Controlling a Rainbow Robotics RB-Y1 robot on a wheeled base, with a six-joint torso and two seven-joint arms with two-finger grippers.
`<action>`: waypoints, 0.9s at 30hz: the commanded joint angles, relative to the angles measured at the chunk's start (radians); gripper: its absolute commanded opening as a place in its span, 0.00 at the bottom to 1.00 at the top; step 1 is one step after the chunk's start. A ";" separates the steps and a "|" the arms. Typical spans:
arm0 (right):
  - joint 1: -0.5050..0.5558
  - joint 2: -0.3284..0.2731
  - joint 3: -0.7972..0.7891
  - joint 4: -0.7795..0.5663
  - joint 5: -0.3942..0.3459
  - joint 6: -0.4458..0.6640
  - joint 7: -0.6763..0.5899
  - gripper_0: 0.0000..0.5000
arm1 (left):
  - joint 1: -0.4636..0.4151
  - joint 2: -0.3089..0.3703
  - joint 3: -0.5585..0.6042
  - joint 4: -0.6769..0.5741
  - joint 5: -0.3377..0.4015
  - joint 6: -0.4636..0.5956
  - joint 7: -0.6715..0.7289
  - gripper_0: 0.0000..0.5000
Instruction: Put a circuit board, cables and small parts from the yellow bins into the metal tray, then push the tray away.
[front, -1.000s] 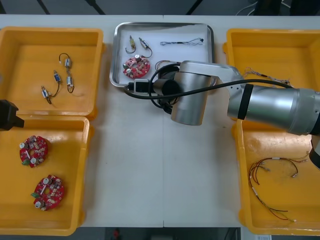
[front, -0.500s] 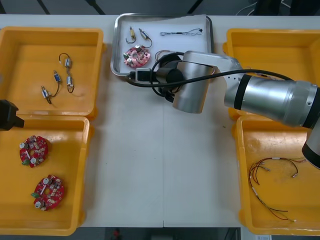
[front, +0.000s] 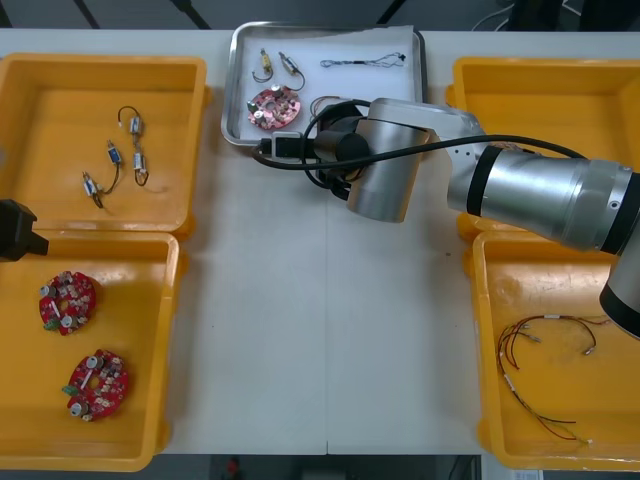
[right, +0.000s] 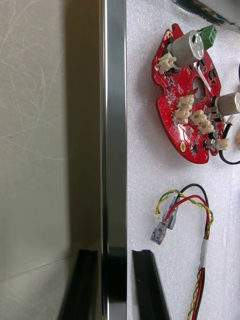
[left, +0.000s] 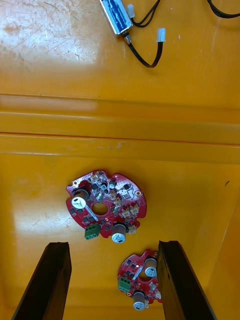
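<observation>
Metal tray (right: 114, 125) rim, clamped in right tool (right: 114, 256)

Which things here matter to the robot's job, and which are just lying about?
In use: metal tray; its circuit board, cables and small metal parts; right fingers, gripping its rim.
Lying about: spare boards, spare parts and spare cables in the yellow bins; left fingers, open above the boards.

Light table (front: 270, 330) w/ center seam; dark floor (front: 300, 12) beyond far edge.
</observation>
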 joint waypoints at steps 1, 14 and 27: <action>-0.051 0.014 0.008 -0.026 0.002 0.004 0.026 0.83 | 0.017 0.052 0.000 -0.019 -0.010 -0.006 -0.035 1.00; -0.049 -0.022 -0.093 -0.253 -0.012 0.321 0.016 1.00 | 0.017 0.052 0.000 -0.019 -0.010 -0.006 -0.035 1.00; -0.005 -0.120 -0.358 -0.569 -0.193 0.709 -0.054 1.00 | 0.017 0.052 0.000 -0.019 -0.010 -0.006 -0.035 1.00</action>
